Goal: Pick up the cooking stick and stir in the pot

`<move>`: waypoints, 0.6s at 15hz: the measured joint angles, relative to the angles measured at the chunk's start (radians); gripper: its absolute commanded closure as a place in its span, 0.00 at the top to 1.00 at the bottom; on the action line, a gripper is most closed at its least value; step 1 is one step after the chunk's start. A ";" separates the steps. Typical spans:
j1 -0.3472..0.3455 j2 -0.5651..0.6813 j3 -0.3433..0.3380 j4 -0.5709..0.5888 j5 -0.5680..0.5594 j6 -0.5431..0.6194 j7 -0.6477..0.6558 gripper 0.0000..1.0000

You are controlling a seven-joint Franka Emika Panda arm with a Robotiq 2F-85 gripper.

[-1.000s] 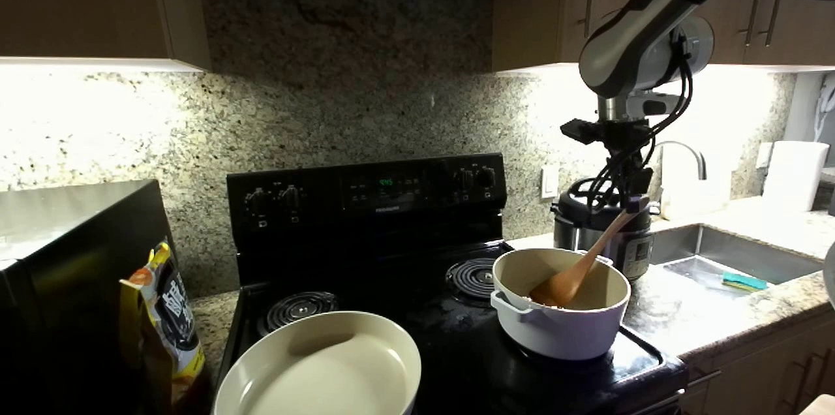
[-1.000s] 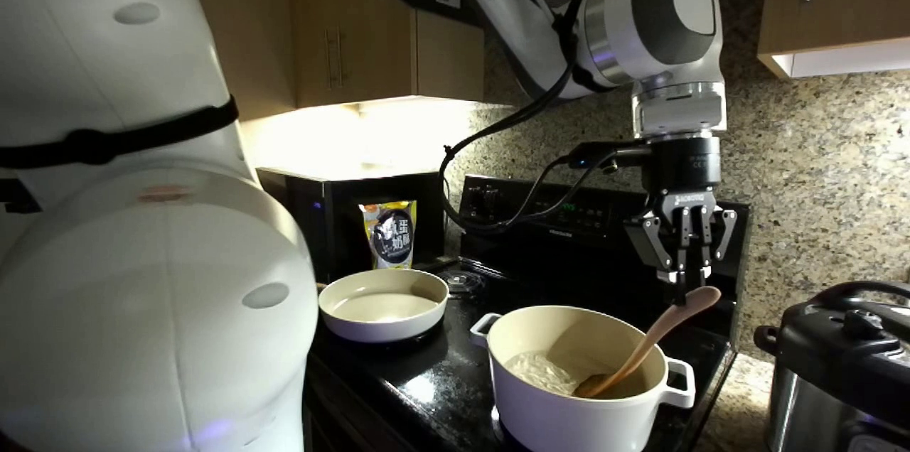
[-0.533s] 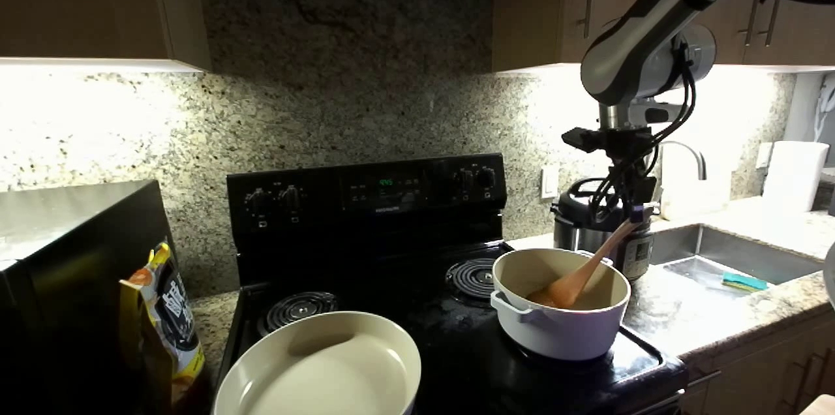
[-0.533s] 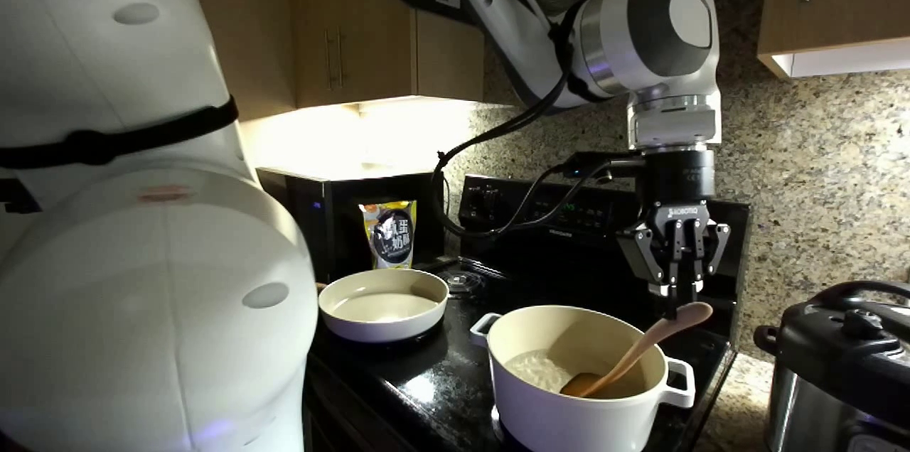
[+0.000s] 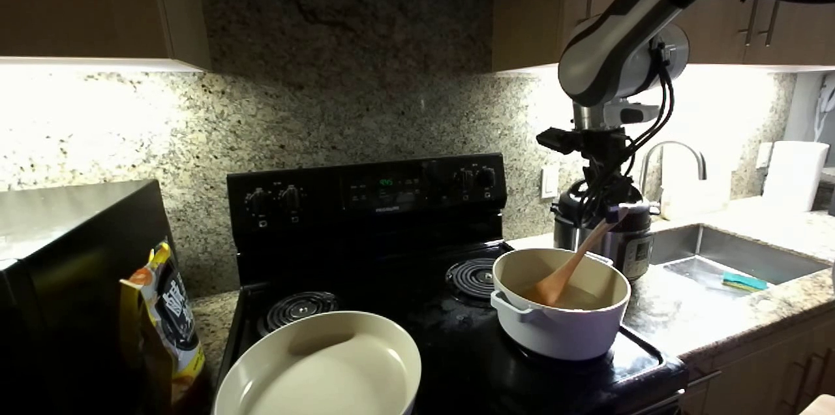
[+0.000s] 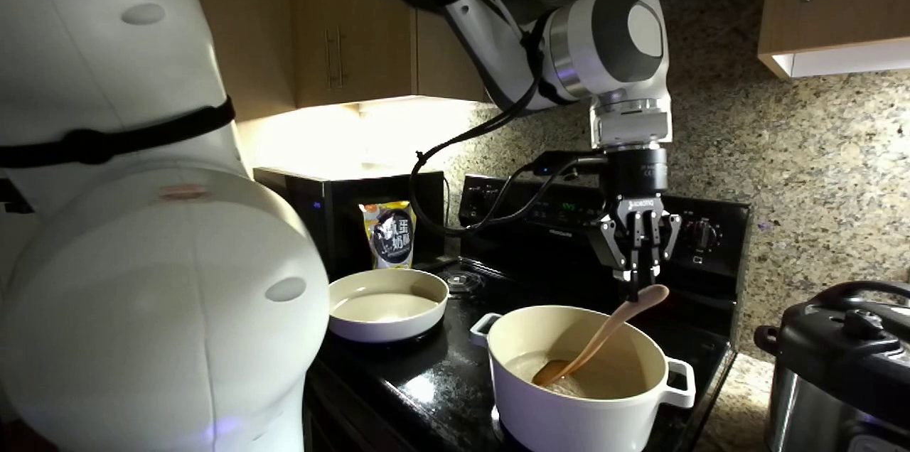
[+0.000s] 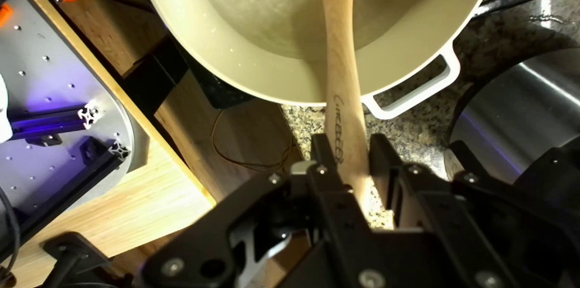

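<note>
The cooking stick (image 5: 569,271), a light-brown wooden spoon, leans in the white pot, its head low in clear liquid at the bottom. It also shows in an exterior view (image 6: 596,344) and the wrist view (image 7: 340,61). The pot (image 5: 561,337) stands on the stove's right front; its wall also shows in an exterior view (image 6: 569,420) and the wrist view (image 7: 217,48). My gripper (image 6: 635,290) is shut on the upper handle, above and beside the pot rim. In the wrist view the fingers (image 7: 346,147) lie on both sides of the handle.
A shallow cream pan (image 5: 326,376) sits on the stove (image 5: 450,363). A silver-and-black cooker (image 6: 810,381) stands beside the stove near the pot handle. A snack bag (image 6: 391,235) leans by a black microwave (image 6: 341,224). A sink (image 5: 698,268) lies beyond the cooker.
My gripper and the stick have moved left in both exterior views, after a small dip. The stick's head has shifted left inside the pot. The pot has not moved.
</note>
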 measured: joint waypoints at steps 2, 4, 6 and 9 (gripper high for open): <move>0.000 0.000 0.004 0.006 0.000 -0.001 0.028 0.09; 0.000 -0.001 0.004 0.007 0.000 -0.001 0.064 0.09; 0.000 -0.001 0.006 0.007 0.000 -0.004 0.102 0.09; 0.000 -0.001 0.011 0.007 0.000 -0.023 0.155 0.09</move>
